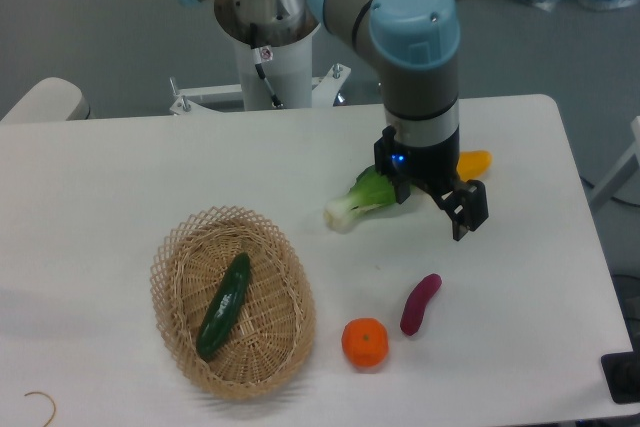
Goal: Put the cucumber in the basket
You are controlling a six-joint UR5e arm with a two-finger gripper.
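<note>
The dark green cucumber (224, 305) lies diagonally inside the tan wicker basket (176, 255) at the front left of the table. My gripper (437, 206) hangs far to the right of the basket, over the table near the bok choy, with its fingers (470, 211) spread open and nothing between them.
A leafy bok choy (362, 199) lies just left of the gripper, partly behind it. A yellow vegetable (476, 160) peeks out behind the arm. A purple vegetable (420, 303) and an orange (365, 342) sit near the front, right of the basket.
</note>
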